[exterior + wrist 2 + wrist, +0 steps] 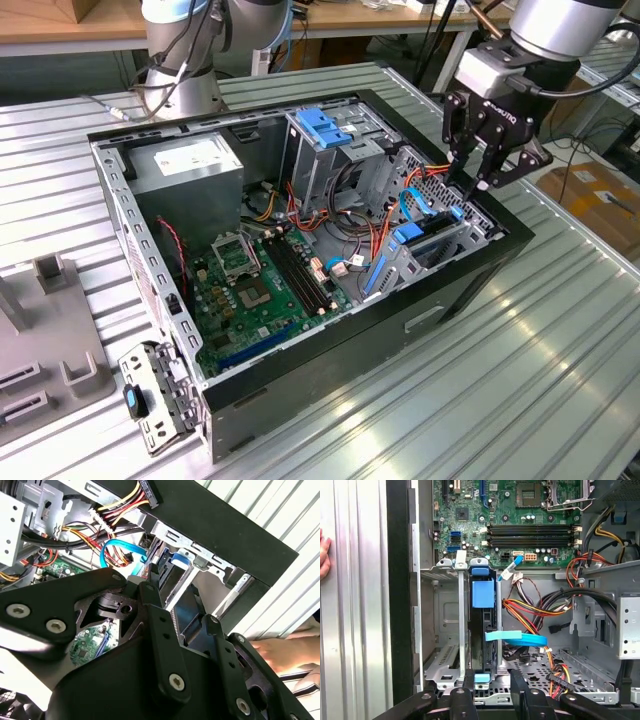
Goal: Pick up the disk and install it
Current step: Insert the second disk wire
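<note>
The disk (425,238) stands on edge in the drive cage at the open computer case's corner, on the exterior view's right, with blue rails along its edges. In the first wrist view the disk (482,630) is a dark slab with a blue tab, seated between silver cage walls. My gripper (470,178) hangs just above that cage. Its fingers (469,681) are spread, open, with nothing held between them. The second wrist view has the gripper (180,607) directly over the disk's blue rail (178,562).
The case holds a grey power-supply box (190,165), a motherboard (260,290), a blue-latched cage (325,125) and loose cables, one a flat blue cable (520,639) beside the disk. A person's hand (323,555) rests outside the case wall. A grey fixture (40,340) is on the exterior view's left.
</note>
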Controlling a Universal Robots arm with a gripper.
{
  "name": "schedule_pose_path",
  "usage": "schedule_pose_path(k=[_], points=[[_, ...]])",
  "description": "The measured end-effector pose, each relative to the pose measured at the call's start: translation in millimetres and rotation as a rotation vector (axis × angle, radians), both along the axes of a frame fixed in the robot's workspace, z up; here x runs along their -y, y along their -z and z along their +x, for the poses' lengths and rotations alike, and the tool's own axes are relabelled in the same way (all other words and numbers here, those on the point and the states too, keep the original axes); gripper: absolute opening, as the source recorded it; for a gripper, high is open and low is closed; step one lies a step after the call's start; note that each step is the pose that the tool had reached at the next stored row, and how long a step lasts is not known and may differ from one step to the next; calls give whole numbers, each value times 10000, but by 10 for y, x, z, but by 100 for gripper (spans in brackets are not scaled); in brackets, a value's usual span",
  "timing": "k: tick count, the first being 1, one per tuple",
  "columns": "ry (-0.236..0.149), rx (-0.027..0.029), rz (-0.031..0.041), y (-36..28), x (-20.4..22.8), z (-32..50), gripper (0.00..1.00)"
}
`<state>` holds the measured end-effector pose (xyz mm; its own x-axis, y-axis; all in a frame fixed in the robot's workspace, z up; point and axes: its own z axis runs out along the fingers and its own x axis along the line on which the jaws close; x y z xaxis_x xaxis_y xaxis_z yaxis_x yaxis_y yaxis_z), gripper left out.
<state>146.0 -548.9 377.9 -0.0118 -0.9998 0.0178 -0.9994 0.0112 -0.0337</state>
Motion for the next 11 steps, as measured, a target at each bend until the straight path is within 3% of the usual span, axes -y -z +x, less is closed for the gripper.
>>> schedule_pose_path(k=[2,7,9,11], points=[[-118,0,1,-1,0,0,42],[-1084,0,2,-3,0,0,42],[-1989,0,2,-5,0,0,42],[-2335,0,2,-6,0,0,42]])
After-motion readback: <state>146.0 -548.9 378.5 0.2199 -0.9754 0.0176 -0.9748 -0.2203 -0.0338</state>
